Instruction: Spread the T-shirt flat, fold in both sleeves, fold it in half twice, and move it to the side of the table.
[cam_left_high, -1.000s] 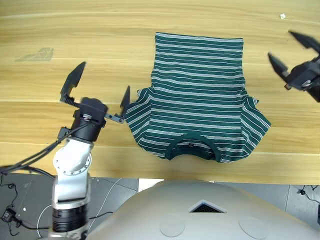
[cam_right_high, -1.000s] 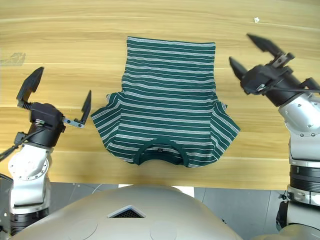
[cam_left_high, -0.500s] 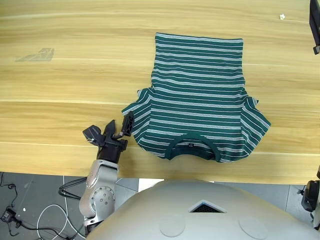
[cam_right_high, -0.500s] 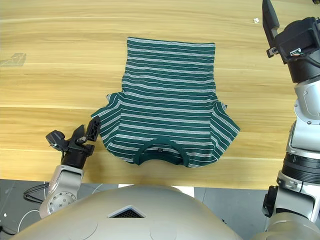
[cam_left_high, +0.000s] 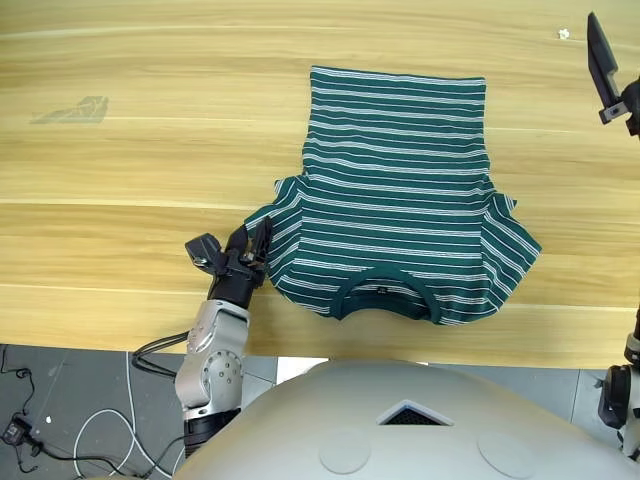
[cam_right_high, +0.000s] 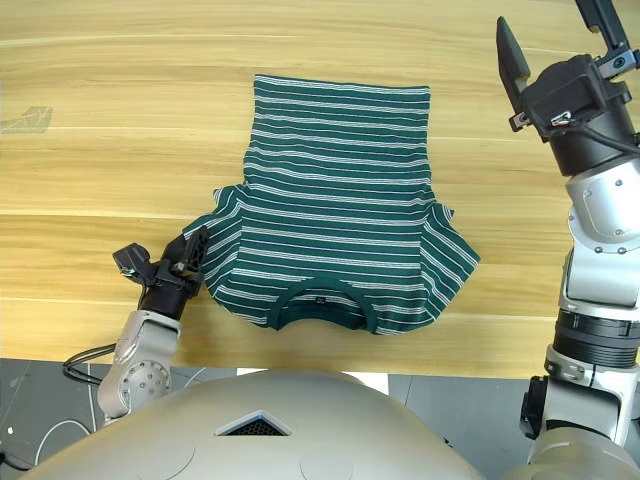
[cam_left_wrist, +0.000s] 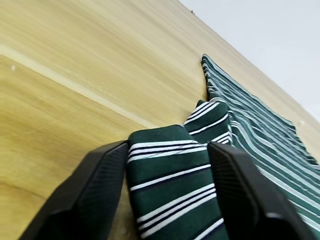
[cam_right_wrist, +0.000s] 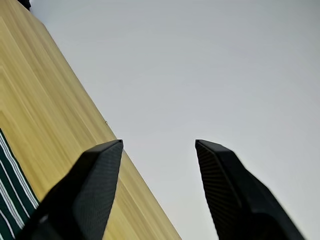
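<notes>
Green striped T-shirt (cam_left_high: 395, 190) lies flat at centre of wooden surface (cam_left_high: 150, 150), collar at 6 o'clock, hem at 12. Left tool (cam_left_high: 232, 245) sits low at the shirt's 8 o'clock, fingers slightly apart, with the left sleeve (cam_left_wrist: 170, 175) tip between them. Right tool (cam_right_high: 545, 22) is at 2 o'clock, well apart from the shirt, fingers spread wide, holding nothing.

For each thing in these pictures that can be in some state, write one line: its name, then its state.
T-shirt: spread on the table, front up, not yet folded.
Left sleeve: out to the side, lying between the left gripper's fingers.
Left gripper: open, low on the table, straddling the sleeve.
Right gripper: open, raised, holding nothing.
</notes>
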